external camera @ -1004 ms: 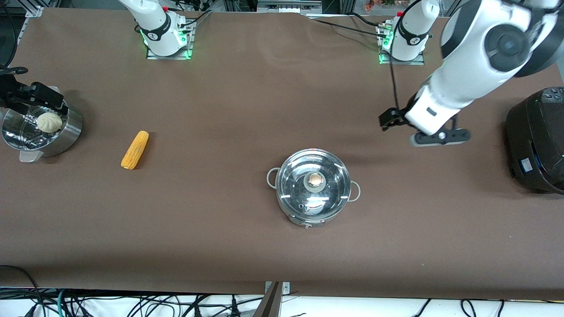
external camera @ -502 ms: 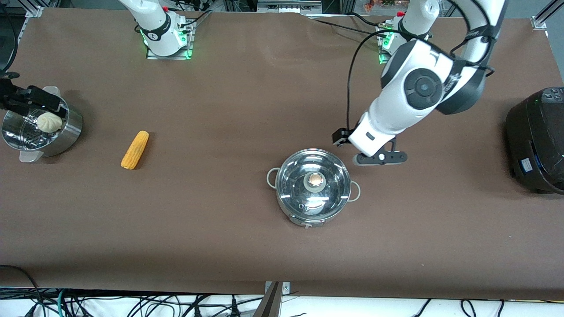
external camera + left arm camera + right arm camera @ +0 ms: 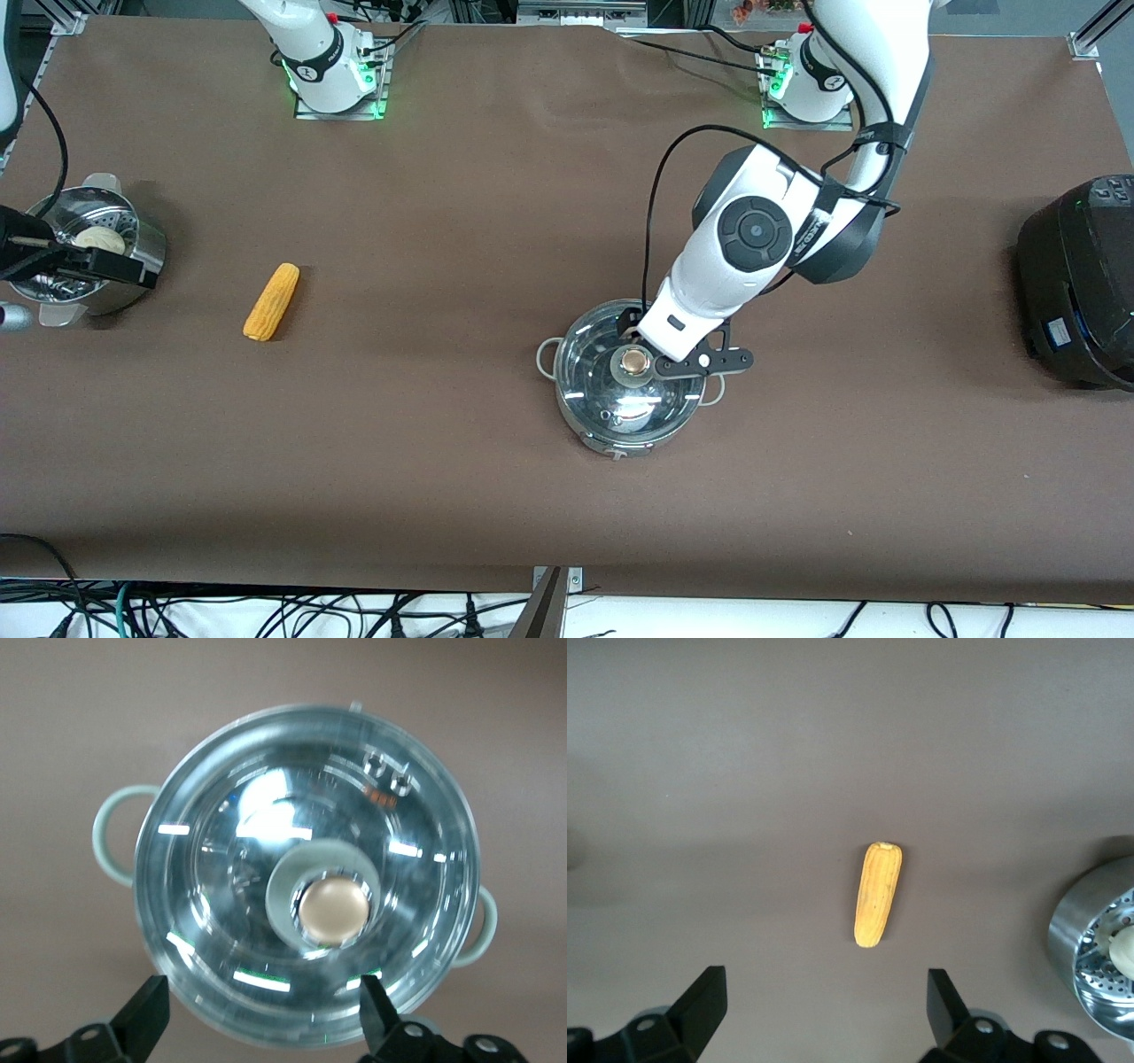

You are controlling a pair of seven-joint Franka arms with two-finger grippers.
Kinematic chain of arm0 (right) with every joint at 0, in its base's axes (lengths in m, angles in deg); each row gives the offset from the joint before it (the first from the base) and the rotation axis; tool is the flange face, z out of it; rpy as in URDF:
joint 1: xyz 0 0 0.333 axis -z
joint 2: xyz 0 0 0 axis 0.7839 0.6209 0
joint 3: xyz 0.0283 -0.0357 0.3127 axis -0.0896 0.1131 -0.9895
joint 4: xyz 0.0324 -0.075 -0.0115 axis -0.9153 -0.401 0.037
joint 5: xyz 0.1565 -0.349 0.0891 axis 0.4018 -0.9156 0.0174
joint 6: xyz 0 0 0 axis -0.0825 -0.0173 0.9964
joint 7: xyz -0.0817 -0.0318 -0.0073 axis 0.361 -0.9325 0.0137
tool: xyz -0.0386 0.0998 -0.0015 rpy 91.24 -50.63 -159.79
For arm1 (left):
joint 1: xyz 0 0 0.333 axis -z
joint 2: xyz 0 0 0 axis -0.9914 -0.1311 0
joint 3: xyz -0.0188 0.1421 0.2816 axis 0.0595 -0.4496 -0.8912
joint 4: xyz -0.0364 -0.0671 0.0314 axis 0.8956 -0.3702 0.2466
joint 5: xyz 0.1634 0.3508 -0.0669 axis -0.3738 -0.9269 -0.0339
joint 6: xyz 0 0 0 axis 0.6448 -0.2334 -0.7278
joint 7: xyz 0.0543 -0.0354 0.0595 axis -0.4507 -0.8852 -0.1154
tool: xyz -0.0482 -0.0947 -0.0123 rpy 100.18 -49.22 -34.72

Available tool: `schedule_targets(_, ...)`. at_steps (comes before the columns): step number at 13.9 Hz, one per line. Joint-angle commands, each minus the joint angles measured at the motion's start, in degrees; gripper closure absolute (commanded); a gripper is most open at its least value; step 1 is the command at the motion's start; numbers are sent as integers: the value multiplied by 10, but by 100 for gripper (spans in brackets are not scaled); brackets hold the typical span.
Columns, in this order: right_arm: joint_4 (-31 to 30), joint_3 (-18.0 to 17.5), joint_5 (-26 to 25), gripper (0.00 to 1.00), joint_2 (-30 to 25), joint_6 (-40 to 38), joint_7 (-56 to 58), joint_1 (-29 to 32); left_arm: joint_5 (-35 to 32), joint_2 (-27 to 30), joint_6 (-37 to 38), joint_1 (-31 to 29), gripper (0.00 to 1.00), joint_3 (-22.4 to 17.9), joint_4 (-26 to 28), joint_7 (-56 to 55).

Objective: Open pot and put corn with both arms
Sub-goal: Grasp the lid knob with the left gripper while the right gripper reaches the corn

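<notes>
Front view — brown table [image 3: 461, 461], black cooker [image 3: 1076, 279] at the left arm's end.

My left wrist covers part of the pot [image 3: 620, 403] lid, and my right gripper [image 3: 84, 264] is partly cut off and covers part of the steamer basket [image 3: 142, 252].

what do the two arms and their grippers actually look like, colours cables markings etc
Both arms are glossy white with black joint sections. The left arm has a round black joint cap and a black cable looping beside its forearm. Each base glows green, with a small red part above. The left gripper and the right gripper have black, wedge-shaped fingers on black bodies with round screw holes.
</notes>
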State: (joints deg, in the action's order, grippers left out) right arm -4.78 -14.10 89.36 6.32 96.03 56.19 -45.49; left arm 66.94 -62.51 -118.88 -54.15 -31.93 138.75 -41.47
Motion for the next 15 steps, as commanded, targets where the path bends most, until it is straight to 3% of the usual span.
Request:
schedule_targets(1,8,-4,7,0,44,23,-3,1,5,-53,12,33,10,-36,-85,-6)
schedule_targets(3,6,-5,6,0,100,75,-3,-7,6,-66,0,45,10,-42,-93,-23)
schedule_targets(6,-31,-6,3,0,139,166,-3,-32,5,-84,-21,58,10,-49,-93,-30)
schedule_targets(9,-137,-6,0,0,136,292,3,-38,5,-94,-25,62,10,-56,-93,-30)
schedule_targets(15,-221,-4,-52,0,106,319,6,-38,5,-96,-25,65,13,-64,-93,-30)
